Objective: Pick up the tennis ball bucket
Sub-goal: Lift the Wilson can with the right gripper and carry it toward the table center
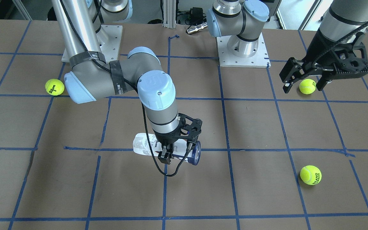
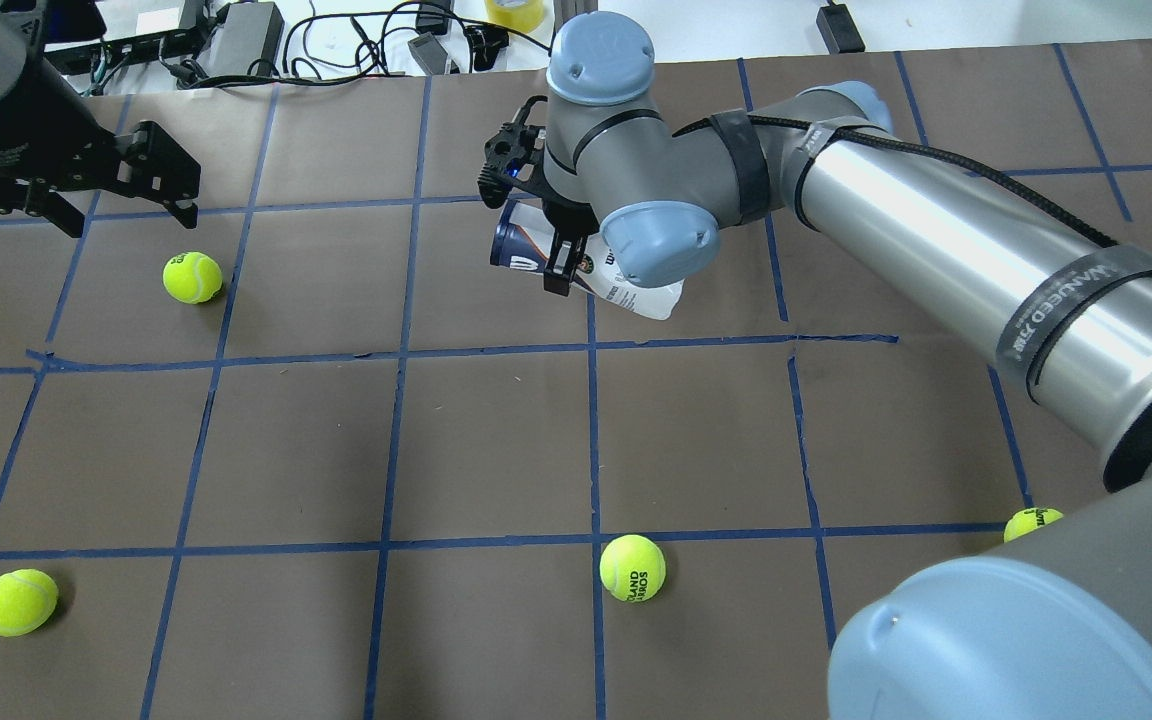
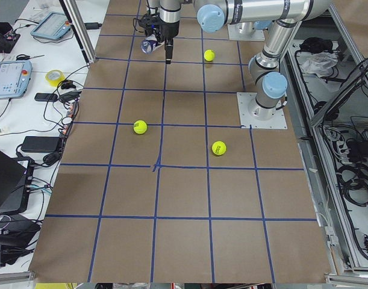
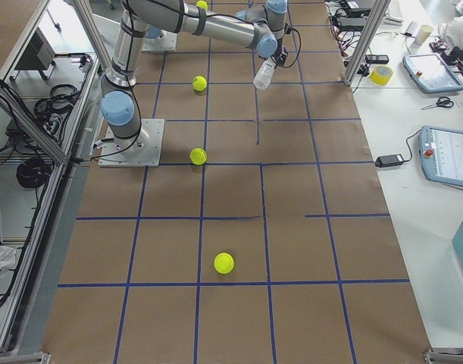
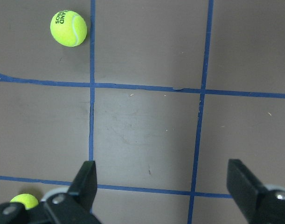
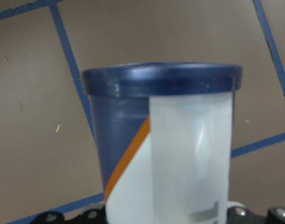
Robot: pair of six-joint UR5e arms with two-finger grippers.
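The tennis ball bucket is a clear tube with a white label and a navy rim. My right gripper is shut on it near the navy end. The tube hangs tilted in the gripper and appears clear of the table. It also shows in the overhead view, the right side view and close up in the right wrist view. My left gripper is open and empty, held high over the table's left side, far from the tube. Its fingers frame bare table.
Loose tennis balls lie on the brown table: one far left, one near left, one near the middle, one by the right arm. Cables and boxes line the far edge.
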